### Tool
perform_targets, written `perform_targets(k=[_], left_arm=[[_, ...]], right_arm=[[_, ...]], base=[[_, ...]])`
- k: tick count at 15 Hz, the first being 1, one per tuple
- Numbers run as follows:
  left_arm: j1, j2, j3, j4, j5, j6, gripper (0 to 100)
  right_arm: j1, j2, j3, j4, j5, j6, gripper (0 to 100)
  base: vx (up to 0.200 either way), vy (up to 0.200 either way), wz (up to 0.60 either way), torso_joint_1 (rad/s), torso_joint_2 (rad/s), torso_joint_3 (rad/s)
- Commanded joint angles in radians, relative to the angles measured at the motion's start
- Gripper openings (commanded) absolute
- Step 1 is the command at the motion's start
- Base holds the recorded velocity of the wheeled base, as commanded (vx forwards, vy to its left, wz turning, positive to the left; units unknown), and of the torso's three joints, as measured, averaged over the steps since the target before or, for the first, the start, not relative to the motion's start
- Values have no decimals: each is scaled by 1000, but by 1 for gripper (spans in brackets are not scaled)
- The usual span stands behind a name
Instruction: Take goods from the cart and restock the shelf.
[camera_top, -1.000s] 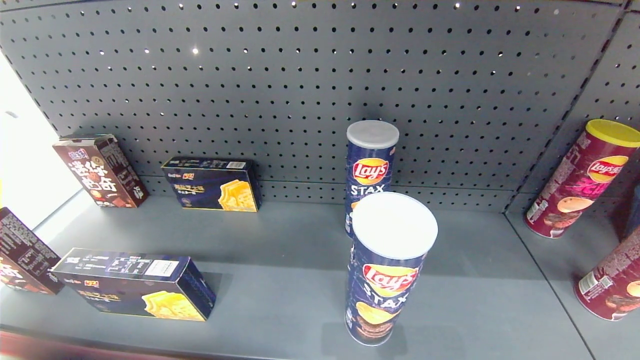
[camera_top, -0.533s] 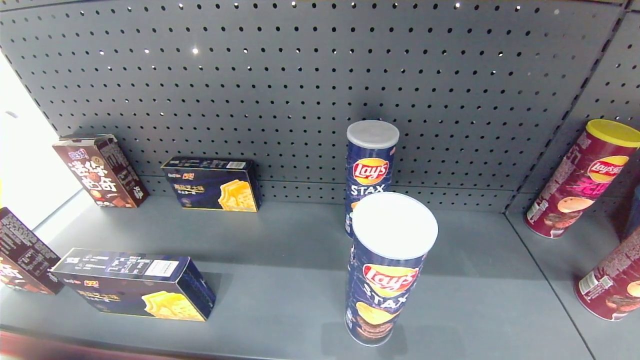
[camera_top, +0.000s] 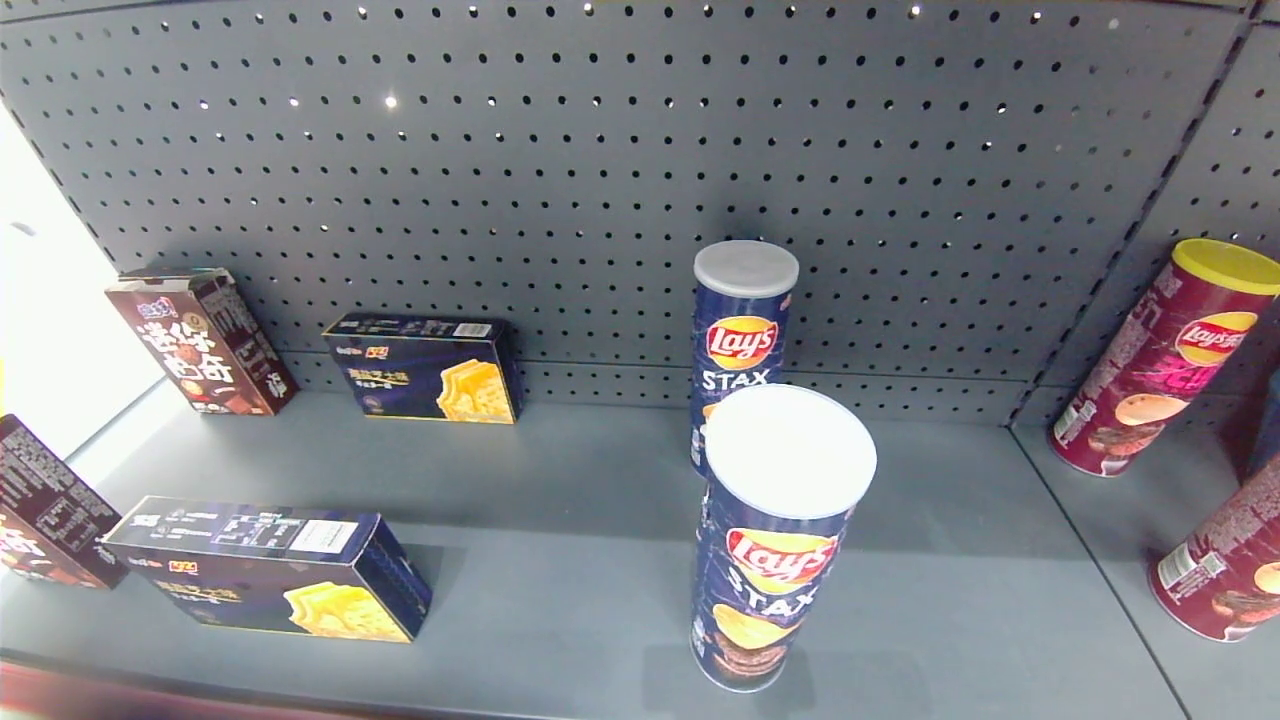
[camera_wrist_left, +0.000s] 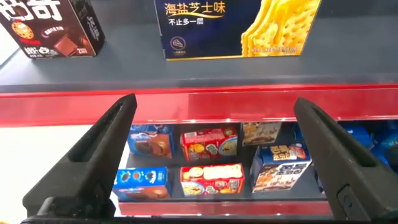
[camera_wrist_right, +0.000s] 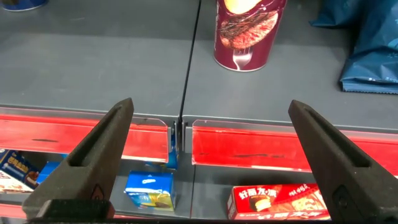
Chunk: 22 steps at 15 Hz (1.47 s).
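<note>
Wide open and empty, the left gripper hangs before the shelf front, and the right gripper gapes just the same. On the shelf, centre, the near blue can stands upright with the far blue can behind it. Looks like we're between loads: next up, a turn to the cart for fresh stock.

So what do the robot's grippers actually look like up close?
The left gripper and right gripper look alike: each has two matte black, wedge-shaped fingers, broad at the base and tapering to narrow tips, with plain surfaces but for a small logo near the base.
</note>
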Motion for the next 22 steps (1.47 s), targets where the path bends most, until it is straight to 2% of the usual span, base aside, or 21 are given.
perform_targets(k=[1,21,22], left_arm=[[0,-7,0,0,1,-1,100],[0,-7,0,0,-1,-1,100],[0,-7,0,0,-1,-1,100]], right_arm=[[0,2,0,0,0,0,100],[1,2,0,2,2,-2,100],[0,2,0,2,2,0,100]], base=[[0,0,0,0,0,0],[-10,0,-30,0,0,0],[0,200,0,7,-2,7]])
